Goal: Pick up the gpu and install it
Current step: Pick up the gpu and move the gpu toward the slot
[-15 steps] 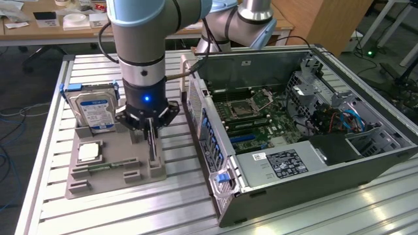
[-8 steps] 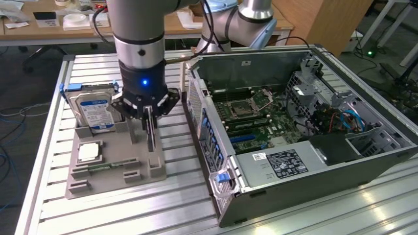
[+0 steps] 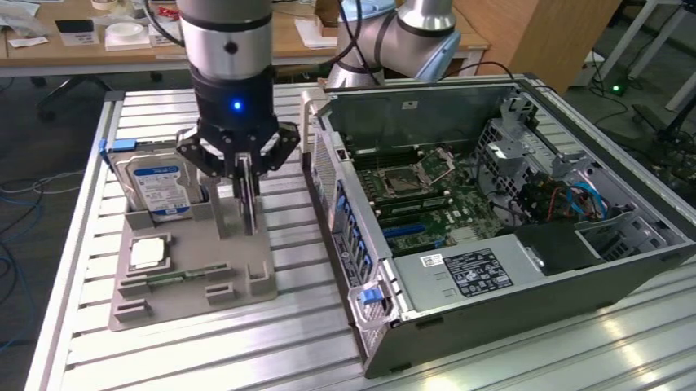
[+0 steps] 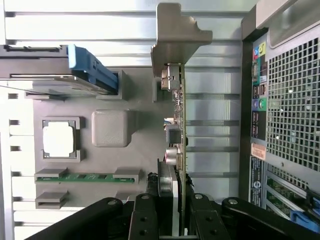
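Gripper (image 3: pixel 246 169) clenched on gpu (image 3: pixel 253 208), card upright on edge between its fingers, at gray holder (image 3: pixel 185 297), on the exterior view's left of computer case (image 3: pixel 609 269).

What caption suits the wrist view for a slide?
Black fingers grip a thin dark circuit card with silver metal bracket, upright above a grey holder tray beside a metal computer case.

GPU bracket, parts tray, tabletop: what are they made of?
GPU bracket: bare metal by the look, matte silver-grey, thin bent sheet. Parts tray: likely plastic, matte grey, moulded or printed pockets with rounded edges. Tabletop: probably aluminium extrusion, brushed silver with parallel slots and soft glare.
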